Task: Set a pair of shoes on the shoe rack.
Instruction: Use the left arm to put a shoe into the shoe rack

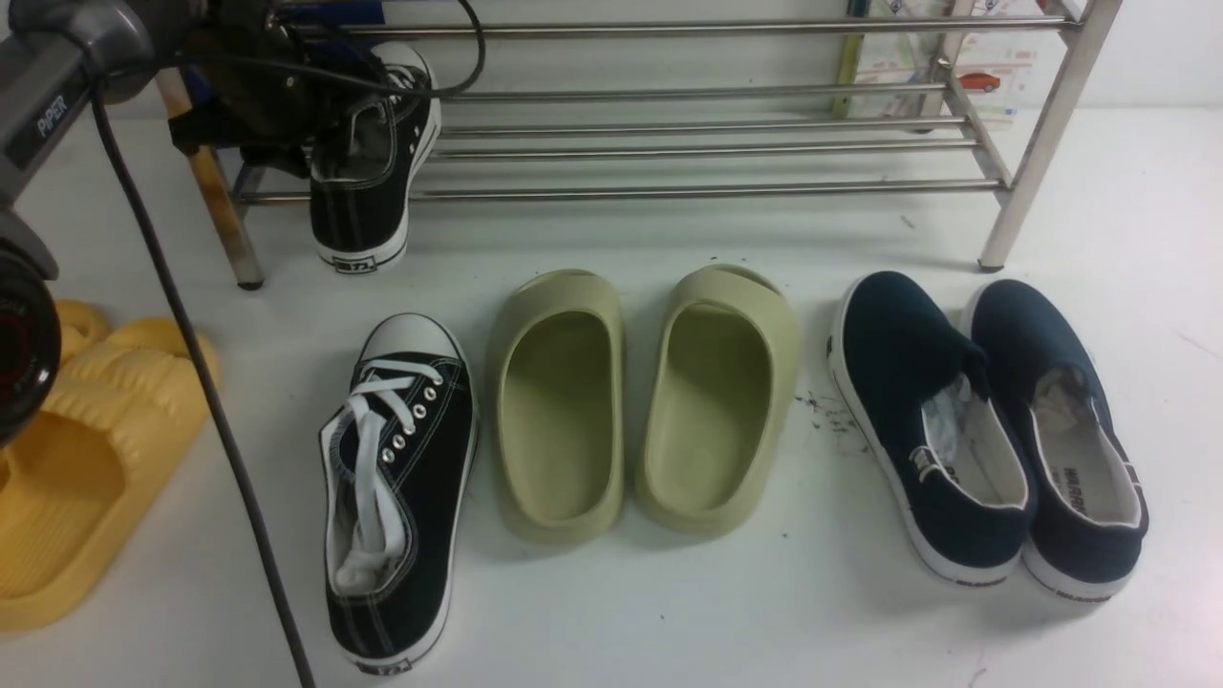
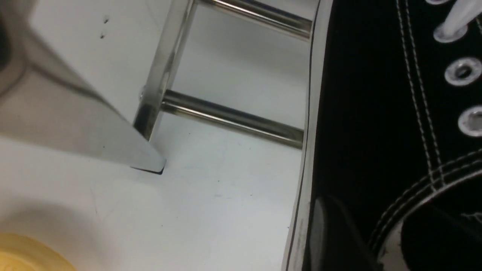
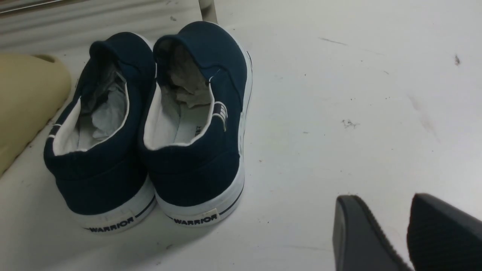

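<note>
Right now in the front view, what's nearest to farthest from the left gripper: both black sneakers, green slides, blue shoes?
1. Black sneaker on the rack, beside the left gripper.
2. Other black sneaker on the table, left.
3. Green slides, middle.
4. Blue shoes, right.

Yellow slides (image 1: 86, 478) cut off at frame edge, racked sneaker (image 1: 368, 196) partly behind left arm (image 1: 57, 86), right fingers (image 3: 361, 237) cropped.

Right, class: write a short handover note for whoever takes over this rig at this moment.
Left claw: at the collar of the first black sneaker; grip unclear.
Right claw: open, empty, above the table beside the navy slip-ons.
Done: first sneaker lies toe-in on the shoe rack's lower bars, heel overhanging the front.
Left to do: second black sneaker, on the table beside the olive slides, goes onto the rack.
</note>
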Controlling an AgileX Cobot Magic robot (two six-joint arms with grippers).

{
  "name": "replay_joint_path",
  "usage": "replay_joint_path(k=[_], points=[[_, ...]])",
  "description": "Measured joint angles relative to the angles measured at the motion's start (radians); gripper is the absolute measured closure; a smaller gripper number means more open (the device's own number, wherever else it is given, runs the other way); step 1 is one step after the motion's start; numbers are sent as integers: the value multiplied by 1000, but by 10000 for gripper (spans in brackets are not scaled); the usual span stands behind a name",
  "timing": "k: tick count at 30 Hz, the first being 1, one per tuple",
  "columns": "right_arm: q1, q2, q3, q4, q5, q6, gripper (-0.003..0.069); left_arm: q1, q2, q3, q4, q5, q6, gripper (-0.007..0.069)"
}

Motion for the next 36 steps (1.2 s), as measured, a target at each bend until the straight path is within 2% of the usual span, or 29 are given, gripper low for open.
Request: replay_joint_path(k=[4, 10, 14, 18, 21, 23, 24, 25, 29, 36], points=[[0, 0, 0, 0, 0, 0, 419, 1, -45, 0, 5, 49, 30, 277], [0, 0, 0, 0, 0, 0, 419, 3, -113, -1, 6, 176, 98, 303], [0, 0, 0, 0, 0, 0, 419, 3, -162, -1, 7, 274, 129, 398], [0, 0, 0, 0, 0, 0, 419, 3, -214, 26, 7, 292, 140, 504], [0, 0, 0, 0, 0, 0, 419, 0, -280, 128, -20, 292, 147, 589], [0, 0, 0, 0, 0, 0, 419, -20, -344, 268, -29, 292, 160, 638], [0, 0, 0, 0, 0, 0, 419, -23, -344, 268, -29, 292, 161, 638], [0, 0, 0, 0, 0, 0, 419, -53, -384, 387, -34, 271, 165, 638], [0, 0, 0, 0, 0, 0, 419, -116, -403, 559, -44, 151, 166, 638], [0, 0, 0, 0, 0, 0, 419, -112, -299, 575, 6, -35, 93, 638]])
